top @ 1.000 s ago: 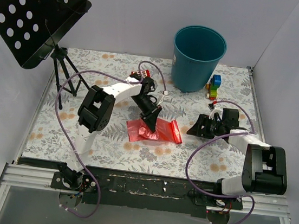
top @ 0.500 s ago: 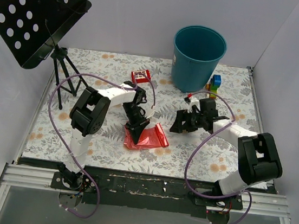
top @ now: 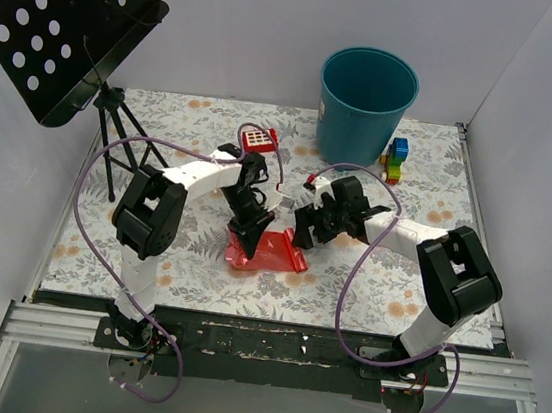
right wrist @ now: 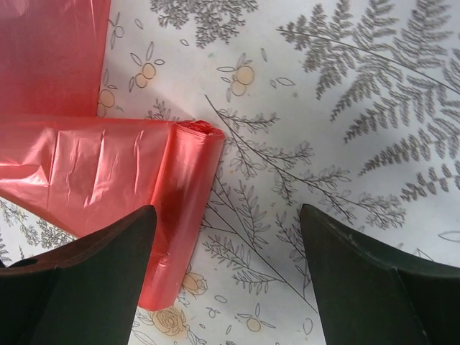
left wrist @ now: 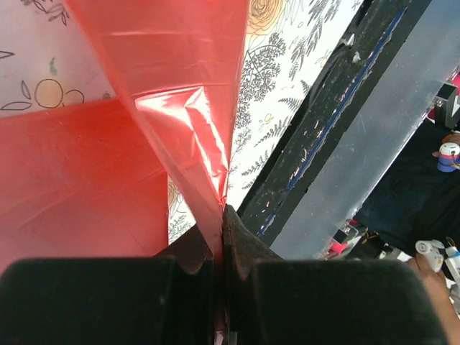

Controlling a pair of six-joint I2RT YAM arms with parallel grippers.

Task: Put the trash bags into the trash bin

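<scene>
The trash bags (top: 272, 254) are thin red film lying on the floral table, between the two arms. My left gripper (top: 249, 236) is shut on one fold of the trash bags (left wrist: 180, 86), and the film is pulled up taut from my left gripper's (left wrist: 221, 215) pinched tips. My right gripper (top: 300, 238) hangs open just above the bags' right end. In the right wrist view the rolled edge (right wrist: 183, 187) of the film lies by the left finger (right wrist: 108, 266), and my right gripper (right wrist: 226, 215) holds nothing. The teal trash bin (top: 365, 107) stands upright at the back.
A small red block with a white grid (top: 258, 140) lies behind the left arm. Coloured blocks (top: 395, 159) sit right of the bin. A perforated black music stand (top: 62, 19) on a tripod fills the back left. The table's black front rail (top: 269, 342) runs along the near edge.
My right arm has swung left from the right side to the bags' right end, its jaws opening wider. My left gripper has pulled the film leftward, bunching it narrower.
</scene>
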